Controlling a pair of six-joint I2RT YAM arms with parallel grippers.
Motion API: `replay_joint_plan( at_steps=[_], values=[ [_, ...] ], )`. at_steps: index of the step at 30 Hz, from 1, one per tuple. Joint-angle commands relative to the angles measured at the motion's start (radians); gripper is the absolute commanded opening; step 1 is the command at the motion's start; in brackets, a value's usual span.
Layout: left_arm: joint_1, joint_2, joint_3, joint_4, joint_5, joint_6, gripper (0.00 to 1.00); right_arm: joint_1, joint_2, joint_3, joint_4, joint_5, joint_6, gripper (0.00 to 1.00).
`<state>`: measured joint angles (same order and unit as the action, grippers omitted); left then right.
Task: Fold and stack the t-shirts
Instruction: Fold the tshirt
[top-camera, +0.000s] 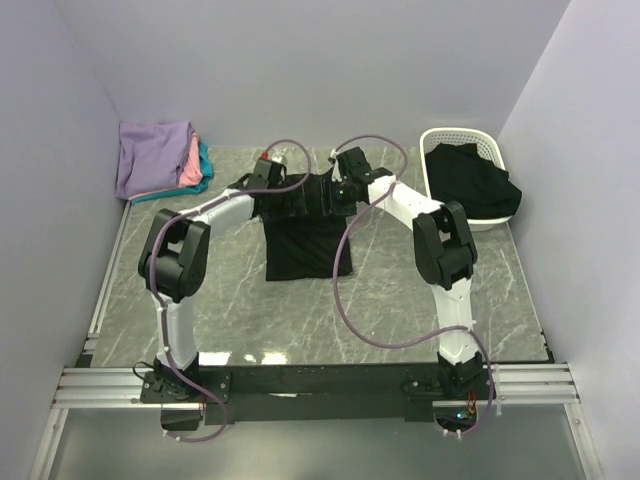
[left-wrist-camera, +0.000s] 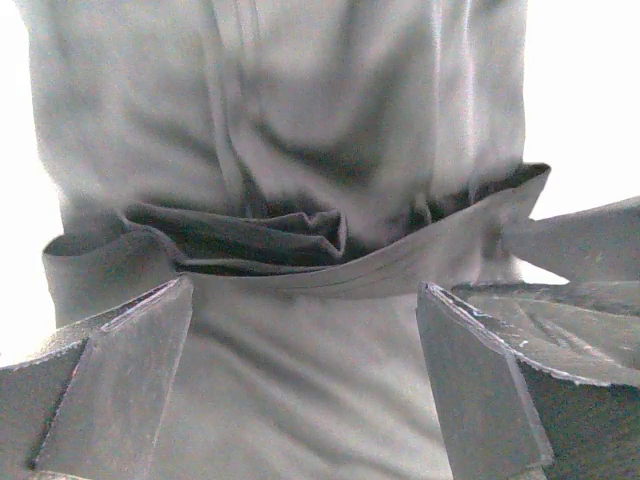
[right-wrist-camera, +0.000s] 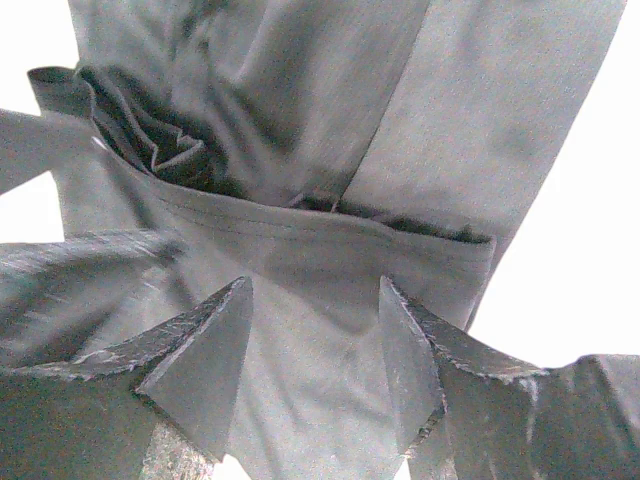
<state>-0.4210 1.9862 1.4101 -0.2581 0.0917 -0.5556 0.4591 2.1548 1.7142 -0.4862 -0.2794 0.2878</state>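
A black shirt (top-camera: 305, 245) is being seen spread on the table (top-camera: 420, 300), between the two arms. Its near part is laid flat and a folded-up hem lies under both claws, with more cloth beyond it.

The left claw (left-wrist-camera: 305, 288) is being held low over the left side of that hem. Its jaws are being held as wide apart as they go, and nothing is being gripped. A hem (left-wrist-camera: 300, 268) is being shown running across just beyond its fingertips, with rumpled cloth behind it.

The right claw (right-wrist-camera: 315, 285) is being held over the right side of the same hem. Its jaws are being held partly apart, with smooth cloth lying below the gap. As far as can be told, no cloth is being pinched between its fingers (right-wrist-camera: 215, 350).

A stack (top-camera: 155, 155) of folded shirts is being seen at the far left corner, lavender on top, with pink and teal showing at its right side. More black cloth (top-camera: 470, 180) is being held in the white basket (top-camera: 455, 133) at the far right, some of it draped over the rim.
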Motion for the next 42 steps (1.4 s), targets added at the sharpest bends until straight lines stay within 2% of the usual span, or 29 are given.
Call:
replay_joint_plan(
  at_steps=[1,5,8,10,13,19,23,29,35,42],
  values=[
    [0.054,0.057,0.142,0.028,0.031,0.08,0.99,-0.023,0.072,0.116,-0.003,0.02,-0.026,0.61],
    [0.085,0.129,0.269,0.03,0.088,0.109,0.99,-0.042,0.143,0.247,-0.04,0.028,-0.027,0.61],
    [0.097,0.171,0.325,0.002,0.082,0.12,0.99,-0.056,0.149,0.263,-0.026,0.032,-0.024,0.62],
    [0.099,0.142,0.305,0.009,0.077,0.121,1.0,-0.06,0.11,0.254,-0.026,0.055,-0.03,0.62],
    [0.099,0.021,0.178,0.085,0.088,0.115,0.99,-0.06,-0.004,0.179,-0.005,0.086,-0.047,0.63],
    [0.087,-0.193,-0.063,0.106,0.178,0.059,1.0,-0.059,-0.191,-0.003,-0.064,0.115,-0.038,0.64],
    [0.064,-0.323,-0.314,0.157,0.152,0.002,1.0,-0.056,-0.309,-0.27,-0.034,0.115,-0.029,0.64],
    [0.016,-0.458,-0.572,0.23,0.132,-0.052,0.99,-0.053,-0.473,-0.565,0.073,0.017,0.0,0.64],
    [-0.016,-0.524,-0.742,0.305,0.089,-0.107,0.99,-0.05,-0.544,-0.725,0.176,-0.058,0.037,0.64],
    [-0.016,-0.581,-0.795,0.307,0.046,-0.122,1.0,-0.05,-0.547,-0.775,0.251,-0.145,0.083,0.64]
  ],
)
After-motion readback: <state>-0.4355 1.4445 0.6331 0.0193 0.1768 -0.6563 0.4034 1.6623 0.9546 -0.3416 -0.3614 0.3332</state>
